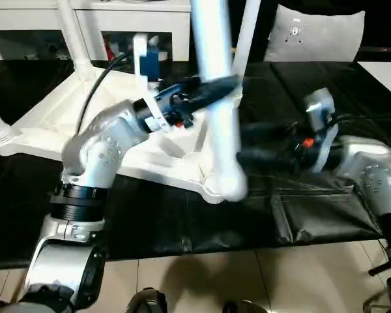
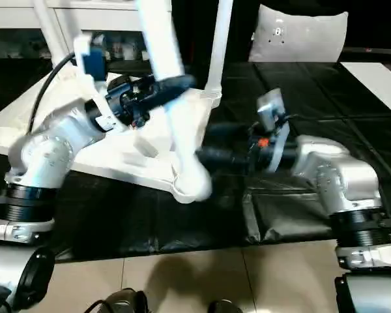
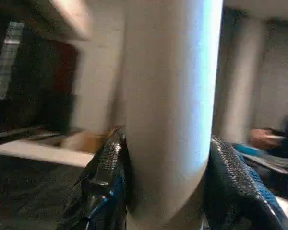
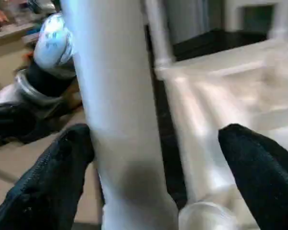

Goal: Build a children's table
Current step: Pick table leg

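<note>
- Children's table (image 1: pixel 127 140) upside down at frame centre-left on black work surface (image 1: pixel 313 215); legs pointing up.
- Near leg (image 1: pixel 218 98), long axis near vertical, pinched by left gripper (image 1: pixel 216 87).
- Right gripper (image 4: pixel 158 182) spread wide around same leg, right pad clear.

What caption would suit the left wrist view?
Left gripper clasps a white plastic tube leg between its black fingers.

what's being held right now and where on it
The left gripper clamps a white table leg partway up its shaft, above the corner socket. The right gripper is open around the leg, holding nothing.
</note>
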Robot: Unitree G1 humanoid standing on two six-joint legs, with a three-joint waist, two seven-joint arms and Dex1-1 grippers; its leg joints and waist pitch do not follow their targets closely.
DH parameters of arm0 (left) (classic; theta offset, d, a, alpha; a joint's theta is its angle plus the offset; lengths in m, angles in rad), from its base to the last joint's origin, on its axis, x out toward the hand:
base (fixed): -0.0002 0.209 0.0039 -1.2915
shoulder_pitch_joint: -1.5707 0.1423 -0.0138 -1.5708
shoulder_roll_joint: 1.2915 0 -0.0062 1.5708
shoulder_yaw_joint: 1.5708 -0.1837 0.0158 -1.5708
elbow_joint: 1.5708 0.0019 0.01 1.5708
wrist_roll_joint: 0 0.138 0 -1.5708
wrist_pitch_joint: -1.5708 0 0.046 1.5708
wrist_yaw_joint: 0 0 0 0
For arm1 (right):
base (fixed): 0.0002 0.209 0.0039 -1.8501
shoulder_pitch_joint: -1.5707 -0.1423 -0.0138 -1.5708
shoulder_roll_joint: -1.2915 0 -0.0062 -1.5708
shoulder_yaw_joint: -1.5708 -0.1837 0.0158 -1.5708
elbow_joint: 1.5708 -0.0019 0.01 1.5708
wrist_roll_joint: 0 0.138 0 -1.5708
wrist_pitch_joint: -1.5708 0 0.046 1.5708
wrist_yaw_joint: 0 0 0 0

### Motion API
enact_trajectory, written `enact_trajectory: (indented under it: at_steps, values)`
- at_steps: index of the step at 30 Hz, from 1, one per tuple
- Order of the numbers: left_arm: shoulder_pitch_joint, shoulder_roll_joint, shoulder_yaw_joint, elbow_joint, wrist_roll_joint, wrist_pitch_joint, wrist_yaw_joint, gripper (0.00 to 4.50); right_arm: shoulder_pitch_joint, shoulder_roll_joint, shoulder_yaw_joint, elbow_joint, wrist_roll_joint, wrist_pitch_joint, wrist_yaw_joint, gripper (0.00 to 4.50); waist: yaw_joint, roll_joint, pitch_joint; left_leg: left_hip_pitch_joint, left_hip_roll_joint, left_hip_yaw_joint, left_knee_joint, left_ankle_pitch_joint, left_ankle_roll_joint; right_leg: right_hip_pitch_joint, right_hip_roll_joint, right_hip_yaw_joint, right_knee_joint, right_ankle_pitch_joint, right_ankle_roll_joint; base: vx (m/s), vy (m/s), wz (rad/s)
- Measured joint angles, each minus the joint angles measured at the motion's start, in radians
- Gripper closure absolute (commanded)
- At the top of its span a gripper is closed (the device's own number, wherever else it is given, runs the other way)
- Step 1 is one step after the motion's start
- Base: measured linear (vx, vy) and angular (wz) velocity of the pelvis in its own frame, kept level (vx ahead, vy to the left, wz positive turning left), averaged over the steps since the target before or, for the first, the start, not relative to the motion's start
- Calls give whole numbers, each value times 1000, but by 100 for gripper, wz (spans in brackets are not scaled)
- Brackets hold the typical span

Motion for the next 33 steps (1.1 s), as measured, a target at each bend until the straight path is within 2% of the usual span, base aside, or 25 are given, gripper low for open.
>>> enact_trajectory:
  at_steps: [2,3,6,9,10,26,33]
  values:
    - [0,1,-2,-18,-21,26,-25,276,0,6,10,-22,3,1,26,0,0,0,0,0,0,0,1,0,0,0,0,0,0,-1,2,0,0,0]
    - [-1,0,-3,-21,-26,32,-32,276,0,7,14,-25,6,3,37,29,0,0,-1,0,0,0,1,0,0,1,0,0,0,-1,2,0,0,0]
    - [-2,-8,-11,-24,-29,53,-53,276,0,6,27,-31,30,44,86,36,1,0,-1,1,0,0,2,0,0,2,0,0,-1,-1,2,0,0,0]
    - [-3,-17,-30,-25,-30,70,-62,276,1,5,46,-57,42,78,125,79,1,0,-1,1,0,0,3,0,0,3,-1,0,-2,-1,2,0,0,0]
    - [-3,-18,-32,-25,-31,72,-62,276,1,5,51,-61,42,84,130,79,1,0,-1,1,0,0,3,0,0,3,-1,0,-2,-1,2,0,0,0]
    - [-3,-23,-33,-29,-19,87,-61,276,3,7,76,-66,27,92,163,233,0,0,-1,1,0,-1,3,0,0,3,-1,-1,-3,-1,3,0,0,0]
    - [-3,-24,-31,-24,-5,86,-49,276,13,13,68,-68,24,91,162,250,1,0,-1,1,0,-1,3,0,0,4,-1,-1,-3,-1,2,0,0,0]
